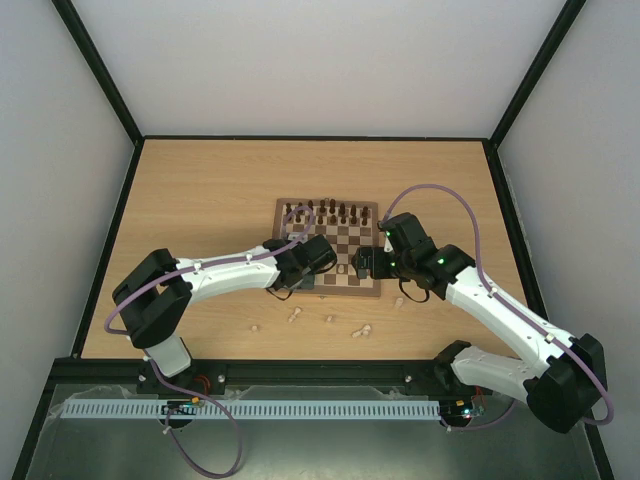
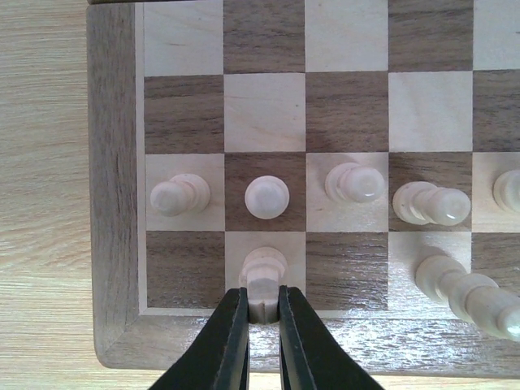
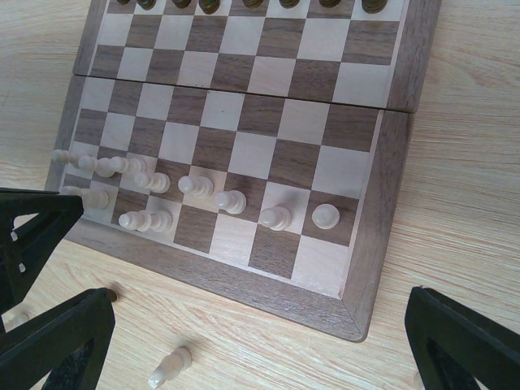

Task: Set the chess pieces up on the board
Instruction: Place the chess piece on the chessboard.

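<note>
The board (image 1: 345,240) lies mid-table with cream chess pieces along its near side. In the left wrist view my left gripper (image 2: 262,305) is shut on the top of a cream piece (image 2: 262,272) whose base is over the light square second from the board's left border (image 2: 114,203), in the nearest row. Just beyond stands a row of cream pawns (image 2: 266,197), and a taller piece (image 2: 467,292) is at the right. My right gripper (image 3: 260,305) hangs wide open and empty over the near border (image 3: 244,280), by the right corner.
Several loose cream pieces lie on the table in front of the board (image 1: 294,315) (image 1: 360,331) (image 1: 398,301); one lies under my right gripper (image 3: 169,367). Dark pieces (image 1: 330,212) fill the board's far rows. Both arms crowd the board's near edge.
</note>
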